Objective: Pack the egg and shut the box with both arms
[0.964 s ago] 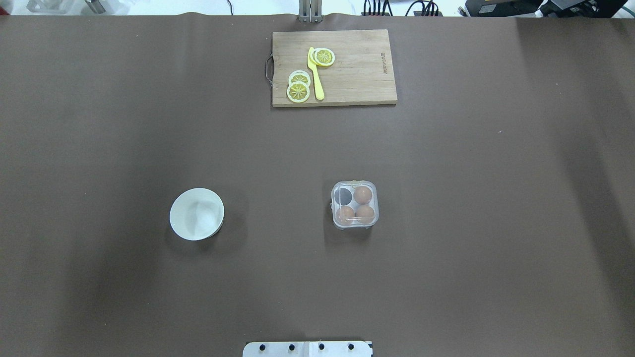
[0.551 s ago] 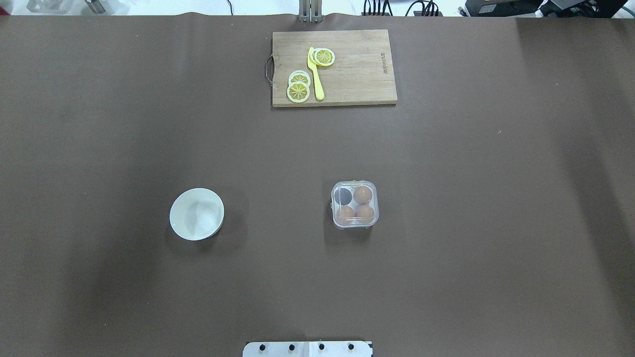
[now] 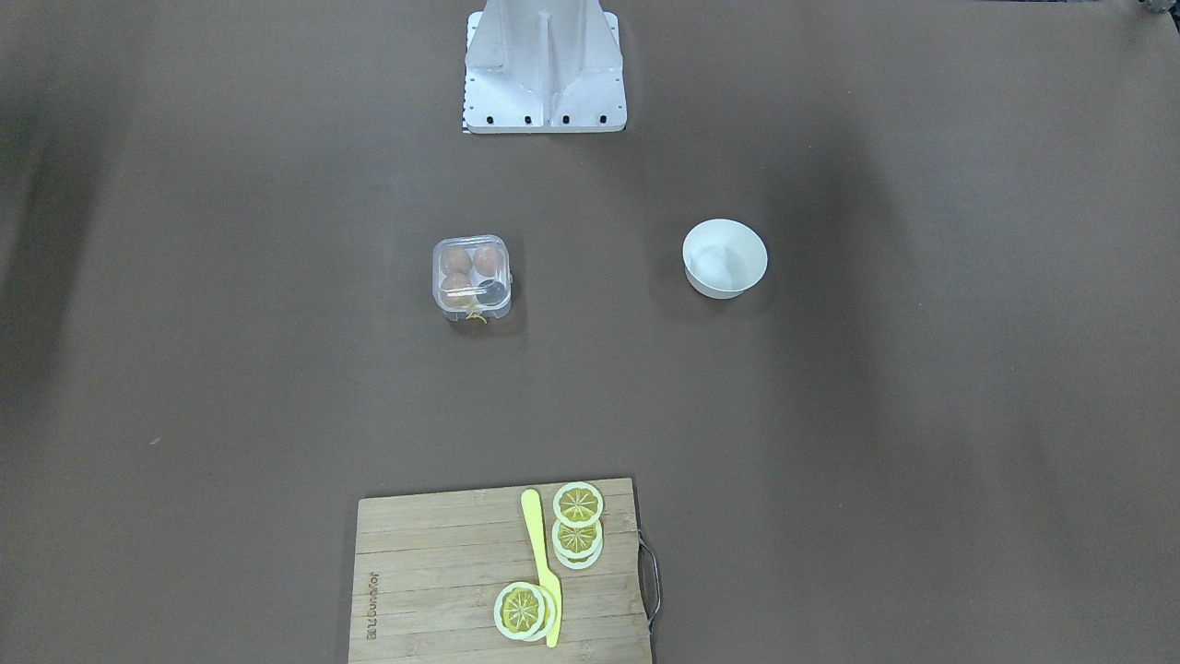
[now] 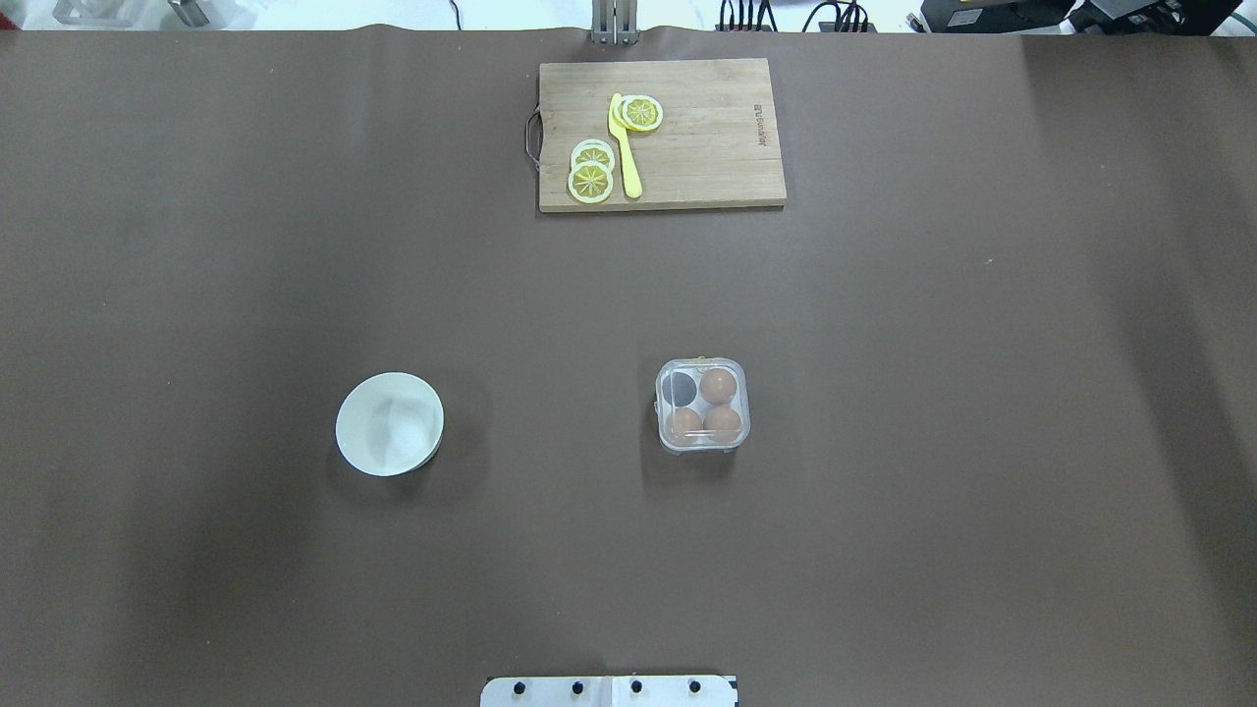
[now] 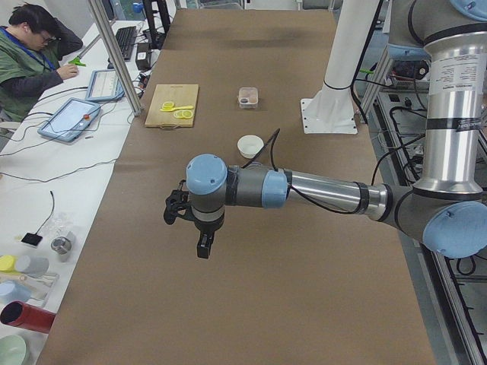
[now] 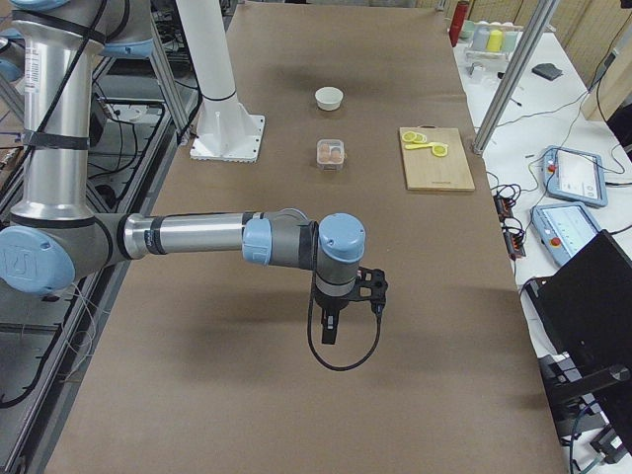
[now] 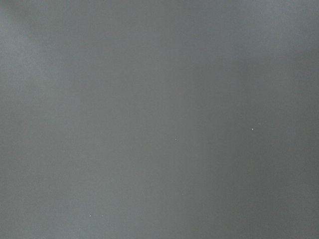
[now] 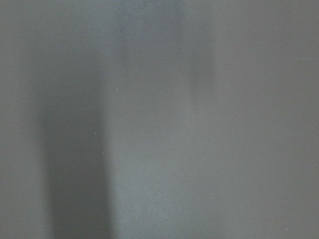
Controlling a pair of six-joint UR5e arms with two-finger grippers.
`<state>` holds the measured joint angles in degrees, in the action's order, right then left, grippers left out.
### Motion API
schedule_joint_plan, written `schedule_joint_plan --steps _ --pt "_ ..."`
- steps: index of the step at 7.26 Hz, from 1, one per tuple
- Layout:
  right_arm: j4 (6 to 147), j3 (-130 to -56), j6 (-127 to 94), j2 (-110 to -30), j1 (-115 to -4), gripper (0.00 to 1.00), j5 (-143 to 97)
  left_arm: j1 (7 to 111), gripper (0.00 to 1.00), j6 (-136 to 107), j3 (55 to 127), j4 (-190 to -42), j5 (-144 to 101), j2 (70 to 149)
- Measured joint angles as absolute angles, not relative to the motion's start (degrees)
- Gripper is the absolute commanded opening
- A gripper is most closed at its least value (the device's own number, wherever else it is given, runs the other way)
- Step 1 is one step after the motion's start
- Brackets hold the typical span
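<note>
The clear box [image 4: 702,406] stands on the brown table right of centre, but left of centre in the front view [image 3: 472,277]. Three light-brown eggs fill its cells, one at the far right [image 4: 718,386]. The far-left cell [image 4: 678,390] is empty. The lid seems to lie down over the cells. A yellow string [image 3: 477,316] hangs at its far side. My left gripper [image 5: 204,245] shows only in the left side view, my right gripper [image 6: 329,331] only in the right side view. Both hang over bare table far from the box; I cannot tell if they are open or shut.
An empty white bowl [image 4: 390,423] stands left of the box. A wooden cutting board [image 4: 707,147] with lemon slices [image 4: 591,181] and a yellow knife [image 4: 626,157] lies at the far edge. The robot's base plate [image 4: 609,691] is at the near edge. Both wrist views show only blurred table.
</note>
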<state>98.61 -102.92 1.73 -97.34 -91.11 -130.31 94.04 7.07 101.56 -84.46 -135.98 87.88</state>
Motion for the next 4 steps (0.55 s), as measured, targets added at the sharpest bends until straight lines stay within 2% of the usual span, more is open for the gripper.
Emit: schedule_joint_plan --steps 4 --pt "98.6 -103.0 1.8 -97.4 -90.9 1.00 -130.9 94.0 0.98 7.0 101.8 -84.5 -136.1 87.7"
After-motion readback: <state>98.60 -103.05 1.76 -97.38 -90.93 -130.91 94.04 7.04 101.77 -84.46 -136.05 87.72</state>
